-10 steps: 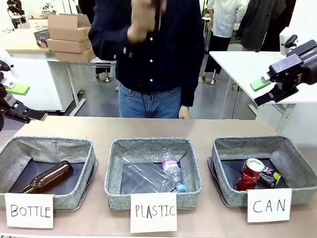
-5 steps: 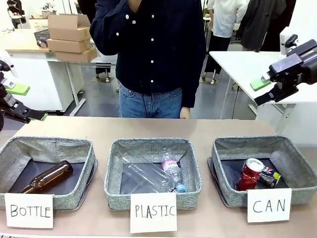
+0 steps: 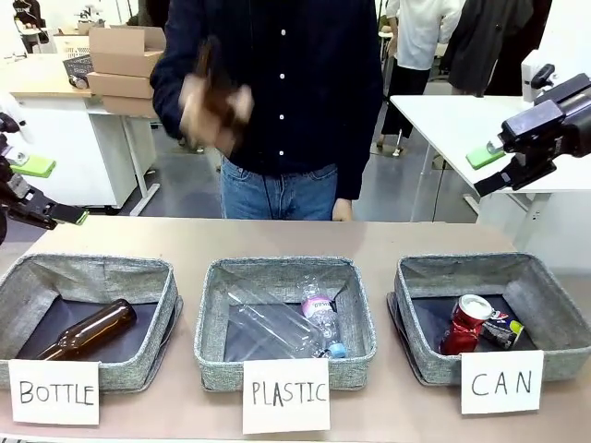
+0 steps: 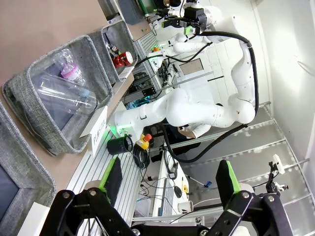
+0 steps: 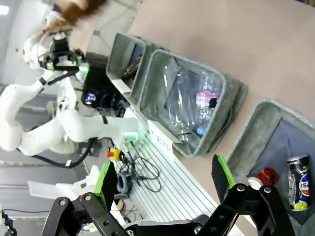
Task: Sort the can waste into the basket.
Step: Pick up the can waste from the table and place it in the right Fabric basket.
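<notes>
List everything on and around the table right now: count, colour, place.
Grey woven-fabric rectangular bins: three, in a row on the table; BOTTLE, PLASTIC, CAN.
White handwritten cards: three, one fronting each bin, e.g. CAN card.
Brown glass bottle: one, lying in the BOTTLE bin.
Clear plastic bottles: apparently two, in the PLASTIC bin.
Red metal drink can: one, silver top, in the CAN bin.
Black metal drink can: one, beside the red can.
Person's hand: one, blurred, holding something dark above the far edge.
Left gripper: open, raised at the left.
Right gripper: open, raised at the right.
</notes>
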